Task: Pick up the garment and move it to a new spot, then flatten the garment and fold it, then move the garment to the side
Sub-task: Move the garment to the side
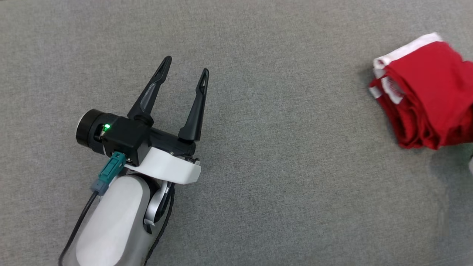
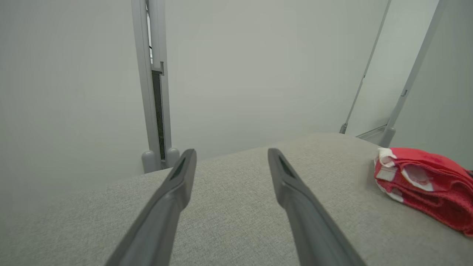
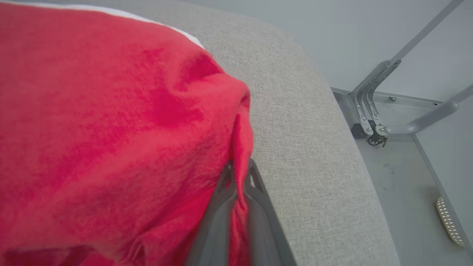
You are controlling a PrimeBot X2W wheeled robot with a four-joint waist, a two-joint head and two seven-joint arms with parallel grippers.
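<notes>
The garment (image 1: 428, 92) is red with white trim, folded into a thick bundle at the right edge of the grey table (image 1: 281, 155). In the left wrist view the garment (image 2: 425, 184) lies far to the right. My left gripper (image 1: 186, 70) rests open over bare table at the left, well away from it; in its own view the left gripper (image 2: 231, 157) holds nothing. In the right wrist view my right gripper (image 3: 240, 168) is shut on a fold at the edge of the garment (image 3: 111, 129), close to the table's side edge.
The grey fabric table (image 3: 314, 147) ends just right of the garment, with a floor and a metal frame (image 3: 373, 111) below. Pale wall panels and a post (image 2: 153, 92) stand beyond the far edge.
</notes>
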